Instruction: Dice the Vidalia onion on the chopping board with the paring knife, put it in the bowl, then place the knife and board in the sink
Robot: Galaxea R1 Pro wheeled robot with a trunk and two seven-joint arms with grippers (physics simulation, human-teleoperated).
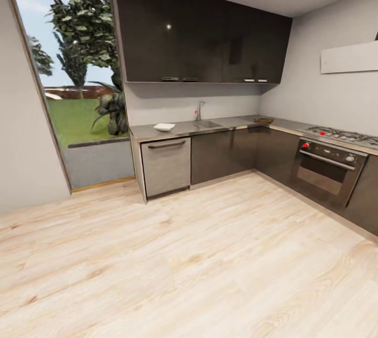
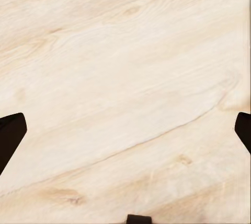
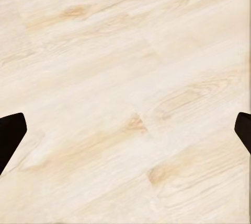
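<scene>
Kitchen is seen from across the light wooden floor (image 1: 173, 264). The sink (image 1: 207, 124) is set in the grey countertop (image 1: 184, 129), under its chrome faucet (image 1: 199, 110). The white bowl (image 1: 164, 127) is seen left of the sink, the chopping board (image 1: 263, 120) well to the sink's right. The left gripper (image 2: 125, 130) and the right gripper (image 3: 125, 130) are held spread wide over bare floorboards, nothing gripped. Onion and knife cannot be made out.

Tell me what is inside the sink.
From the head view, the sink is far off and seen at a shallow angle; only its rim and the faucet show. The basin's contents are hidden, so no onion can be confirmed.
</scene>
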